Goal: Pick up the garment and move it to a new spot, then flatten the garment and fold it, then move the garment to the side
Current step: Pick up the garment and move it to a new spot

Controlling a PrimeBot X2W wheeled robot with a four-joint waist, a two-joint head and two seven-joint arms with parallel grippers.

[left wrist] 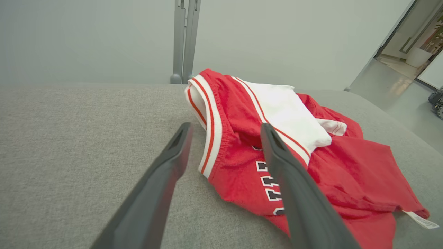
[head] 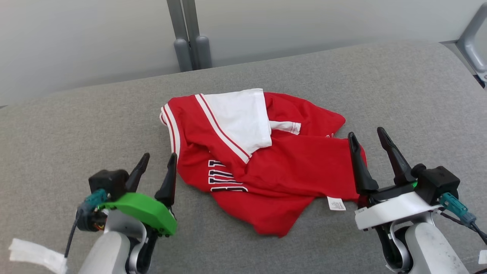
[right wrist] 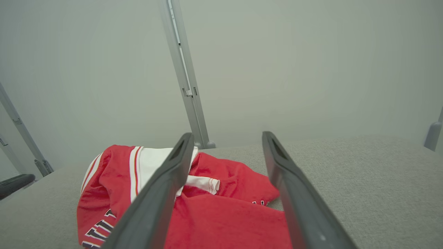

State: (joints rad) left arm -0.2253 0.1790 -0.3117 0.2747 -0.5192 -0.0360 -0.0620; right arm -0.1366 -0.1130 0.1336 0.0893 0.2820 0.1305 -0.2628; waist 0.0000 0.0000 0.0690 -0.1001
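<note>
- While the garment (head: 289,171) lies crumpled on the grey table (head: 76,125), on your side of the grey post (head: 189,42) and a little to its right, treat the pick-up as the step in hand. In the head view both tools stand spread wide and empty. The left gripper (head: 159,156) is left of the post, at the striped edge. The right gripper (head: 366,132) is well right of the post, at the red hem.
- In the left wrist view, the left gripper (left wrist: 226,125) points toward the post (left wrist: 185,41) and straddles the white-striped band. One finger is over bare table, the other over the lettering. Lower it there and close on the band, which looks firmer than loose cloth.
- In the right wrist view, the right gripper (right wrist: 227,134) aims just right of the post (right wrist: 187,79). Its outer finger is over bare table. Shift toward the post's left so both fingers bracket red fabric (right wrist: 225,221). Lift both arms together, or the folds will likely drag.
</note>
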